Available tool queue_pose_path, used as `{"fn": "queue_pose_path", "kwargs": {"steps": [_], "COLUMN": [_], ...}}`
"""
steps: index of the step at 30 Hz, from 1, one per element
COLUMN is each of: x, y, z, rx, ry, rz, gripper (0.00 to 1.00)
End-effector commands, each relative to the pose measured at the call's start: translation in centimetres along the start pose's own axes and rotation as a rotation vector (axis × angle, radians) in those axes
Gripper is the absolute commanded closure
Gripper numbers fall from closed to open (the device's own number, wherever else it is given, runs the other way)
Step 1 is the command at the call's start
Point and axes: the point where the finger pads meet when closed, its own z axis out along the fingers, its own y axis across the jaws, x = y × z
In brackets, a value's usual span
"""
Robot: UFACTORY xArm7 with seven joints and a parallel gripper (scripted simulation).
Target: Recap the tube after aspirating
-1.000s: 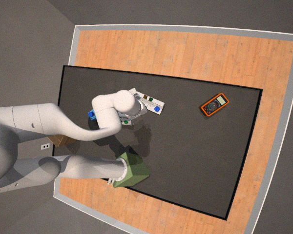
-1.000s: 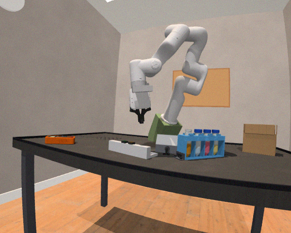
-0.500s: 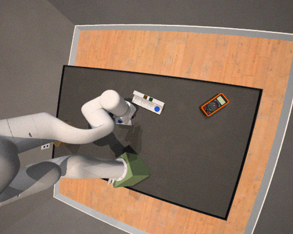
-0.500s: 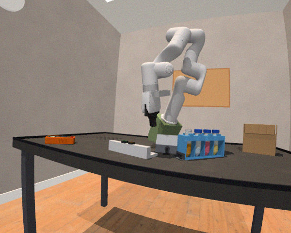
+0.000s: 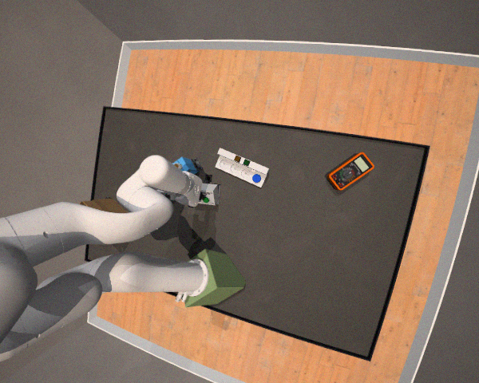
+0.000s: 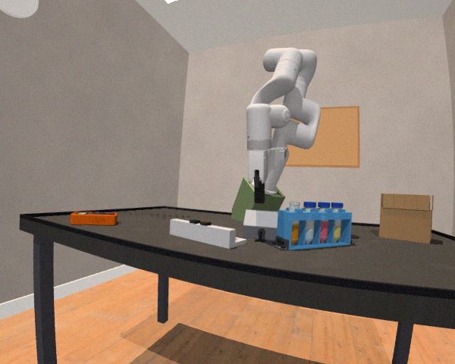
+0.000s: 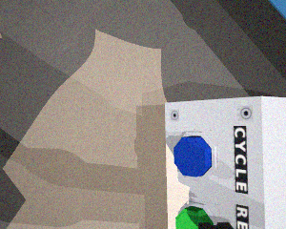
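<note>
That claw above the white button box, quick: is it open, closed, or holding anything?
Gripper: closed, fingers pressed together, holding nothing, poised over the key housing.

From my side camera I see the gripper (image 6: 258,196) closed with nothing in it, pointing down just above the white key housing (image 6: 260,219). Beside it stands the blue decapping station (image 6: 314,230); its leftmost tube (image 6: 294,206) has no cap, the three other tubes have blue caps.
</note>
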Motion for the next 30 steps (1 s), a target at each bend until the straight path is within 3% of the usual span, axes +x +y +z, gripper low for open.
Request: {"fn": "queue_pose_path", "kwargs": {"steps": [1, 3, 17, 23, 30], "x": [3.2, 4.1, 4.1, 4.1, 4.1], "y": [-0.9, -1.2, -1.2, -0.7, -0.7], "z": [0.9, 1.2, 1.2, 3.0, 3.0], "rx": [-0.007, -0.007, -0.007, -0.007, -0.007], "ry": [-0.007, -0.007, -0.007, -0.007, -0.007], "rz": [-0.011, -0.011, -0.011, -0.011, -0.011], "gripper": [1.00, 1.00, 1.00, 1.00, 1.00]}}
